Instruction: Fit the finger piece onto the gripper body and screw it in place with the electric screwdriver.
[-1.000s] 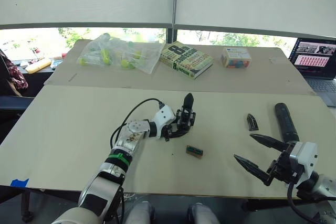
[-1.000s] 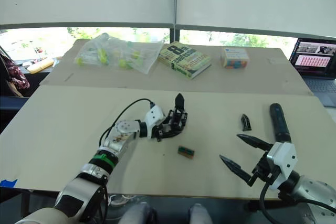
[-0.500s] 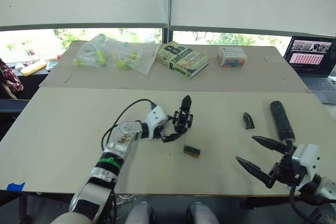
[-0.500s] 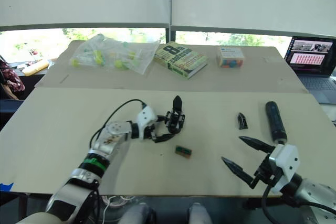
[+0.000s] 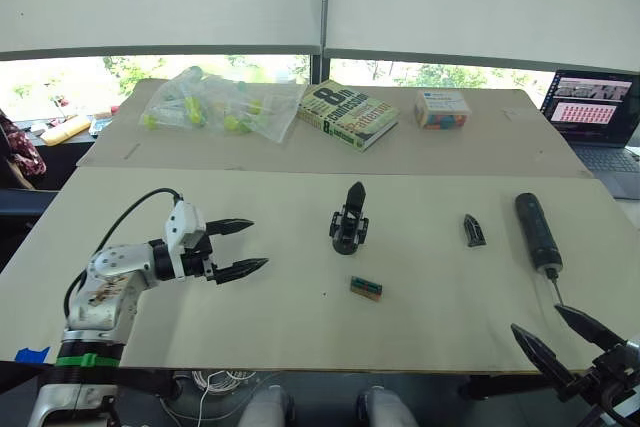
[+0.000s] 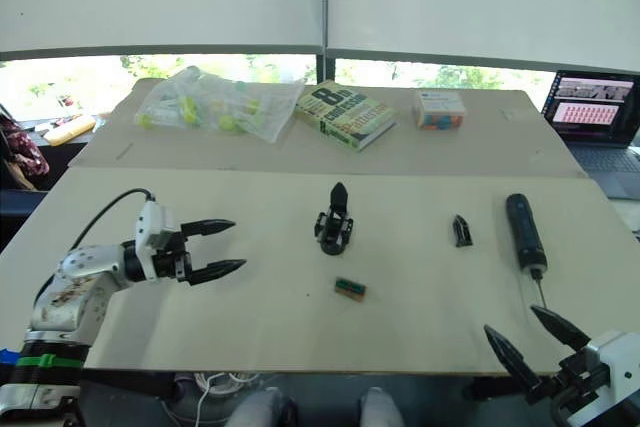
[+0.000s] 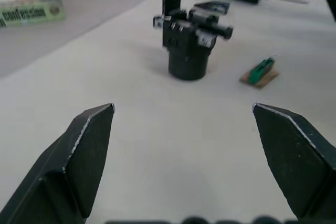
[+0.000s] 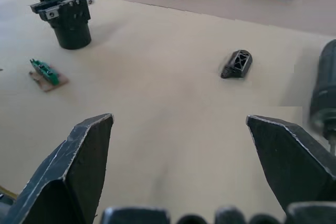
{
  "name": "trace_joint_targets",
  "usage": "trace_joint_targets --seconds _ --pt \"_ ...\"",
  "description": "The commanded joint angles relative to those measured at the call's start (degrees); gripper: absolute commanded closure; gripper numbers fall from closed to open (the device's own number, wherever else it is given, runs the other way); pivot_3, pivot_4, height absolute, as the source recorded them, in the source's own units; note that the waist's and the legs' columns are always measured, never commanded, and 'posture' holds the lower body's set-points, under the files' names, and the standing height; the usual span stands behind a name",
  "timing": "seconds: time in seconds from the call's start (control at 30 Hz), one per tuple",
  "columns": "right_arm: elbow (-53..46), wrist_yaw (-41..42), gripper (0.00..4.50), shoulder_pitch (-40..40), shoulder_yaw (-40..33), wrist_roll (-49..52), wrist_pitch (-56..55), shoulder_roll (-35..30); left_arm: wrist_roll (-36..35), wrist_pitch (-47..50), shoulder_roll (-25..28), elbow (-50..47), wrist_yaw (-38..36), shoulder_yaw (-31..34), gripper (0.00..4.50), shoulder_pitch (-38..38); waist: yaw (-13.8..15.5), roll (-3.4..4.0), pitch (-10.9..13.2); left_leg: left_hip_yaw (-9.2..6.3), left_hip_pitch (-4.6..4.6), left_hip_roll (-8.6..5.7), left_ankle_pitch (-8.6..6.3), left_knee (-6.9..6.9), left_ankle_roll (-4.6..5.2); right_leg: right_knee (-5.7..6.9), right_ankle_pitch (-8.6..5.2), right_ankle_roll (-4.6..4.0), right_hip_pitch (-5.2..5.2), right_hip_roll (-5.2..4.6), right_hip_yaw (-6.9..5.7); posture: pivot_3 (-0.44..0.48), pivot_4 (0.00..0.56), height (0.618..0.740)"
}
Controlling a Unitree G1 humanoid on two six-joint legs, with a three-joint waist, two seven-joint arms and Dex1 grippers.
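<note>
Both grippers spread wide, empty: left gripper [image 5: 234,246], right gripper [image 5: 567,340]. Ahead of right gripper, finger piece [image 5: 476,232] lying flat beside screwdriver [image 5: 537,230]. Probably light, stiff, slippery; best pinched across flat base. Gripper body [image 5: 348,222] upright ahead of left gripper

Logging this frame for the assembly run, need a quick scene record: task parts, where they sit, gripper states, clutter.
gripper body: upright mid-table, untouched
finger piece: lying on the table, between gripper body and electric screwdriver, apart from both
electric screwdriver: lying on the table, bit toward the robot
left gripper: open, empty, left of the gripper body
right gripper: open, empty, at the near table edge
green-and-brown block: just in front of the gripper body
far table: book, plastic bag, colourful box, laptop
</note>
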Motion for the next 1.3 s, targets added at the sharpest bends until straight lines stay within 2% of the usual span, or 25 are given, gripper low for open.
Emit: trace_joint_targets --seconds 0.03,0.13,0.23,0.33,0.47,0.57,0.77,0.93,1.07,1.17,1.3 --pt "-6.8 -13.1 0.0 -7.6 1.4 -0.1 17.5 -8.2 -4.7 4.3 0.7 -6.6 3.1 3.1 0.04 -0.6 -0.4 0.07 0.0 0.01 0.03 0.0 0.0 0.01 0.0 0.01 -0.01 -0.05 0.0 0.1 0.03 0.0 0.15 0.74" --pt "-7.9 -19.1 0.0 -17.5 4.5 1.3 31.5 -16.7 -7.5 7.7 0.7 -9.1 4.9 3.9 0.04 -1.9 -1.1 0.05 0.0 0.09 0.04 -0.02 0.12 0.04 0.02 0.01 0.0 -0.49 -0.04 0.41 0.25 0.0 0.15 0.74" --pt "-2.5 -22.3 0.0 -37.1 10.7 7.4 46.4 -22.9 -12.2 13.9 1.5 -13.3 4.7 3.0 0.04 -3.1 -1.0 0.02 0.0 0.12 0.05 -0.01 0.25 0.0 0.06 0.02 0.15 -0.39 -0.06 0.78 0.18 0.0 0.15 0.74" --pt "2.9 -24.6 0.0 -48.7 14.8 9.7 58.8 -24.7 -12.6 14.3 1.6 -15.8 4.4 2.0 0.04 -3.0 -0.9 0.0 0.0 0.13 0.0 0.02 0.26 -0.04 0.06 0.03 0.24 -0.23 -0.12 0.98 0.26 0.0 0.15 0.74" --pt "13.9 -26.4 0.0 -61.1 25.4 2.2 63.8 -26.0 -12.8 14.6 0.3 -18.9 6.6 0.9 0.04 -2.5 -0.1 -0.01 0.0 0.14 -0.14 0.0 0.24 -0.06 0.09 -0.03 0.24 -0.21 -0.18 1.03 0.27 0.0 0.15 0.74" --pt "23.6 -26.2 0.0 -66.1 32.1 -4.8 61.2 -25.9 -12.3 14.3 0.2 -20.7 7.3 0.1 0.04 -1.3 0.1 -0.01 0.0 0.15 -0.32 -0.09 0.24 0.0 0.09 -0.16 0.29 -0.12 -0.21 0.98 0.33 0.0 0.15 0.74" --pt "37.9 -22.4 0.0 -71.7 37.2 -13.0 52.9 -23.3 -12.3 14.0 0.4 -21.8 8.1 -0.1 0.04 -0.3 -0.2 -0.01 0.0 0.16 -0.42 -0.13 0.23 0.04 0.12 -0.24 0.36 0.0 -0.25 0.98 0.37 0.0 0.15 0.74" --pt "46.7 -18.7 0.0 -76.4 37.7 -15.2 51.1 -19.4 -13.7 15.3 1.0 -22.2 7.2 -0.7 0.04 -0.5 -0.8 -0.01 0.0 0.16 -0.38 -0.03 0.23 0.03 0.12 -0.21 0.38 -0.02 -0.25 1.12 0.39 0.0 0.15 0.74" --pt "49.4 -17.0 0.0 -77.9 38.1 -16.4 53.1 -17.6 -13.4 14.9 1.1 -21.9 7.2 -0.8 0.04 -0.9 -1.2 -0.01 0.0 0.15 -0.35 0.03 0.23 0.01 0.12 -0.2 0.38 -0.02 -0.24 1.18 0.4 0.0 0.15 0.74" --pt "49.1 -16.0 0.85 -77.7 39.8 -18.4 54.8 -17.9 -13.1 14.5 1.1 -21.4 7.1 -0.9 0.0 -1.3 -1.3 -0.01 0.0 0.15 -0.33 0.03 0.23 0.02 0.12 -0.19 0.39 -0.03 -0.22 1.18 0.41 0.0 0.15 0.74" --pt "47.1 -15.8 2.21 -76.9 39.1 -19.0 57.9 -17.8 -12.7 14.0 1.2 -20.8 6.9 -0.7 0.0 -1.4 -1.1 -0.01 0.0 0.15 -0.29 0.03 0.22 0.01 0.12 -0.2 0.38 -0.03 -0.19 1.17 0.41 0.0 0.15 0.74"
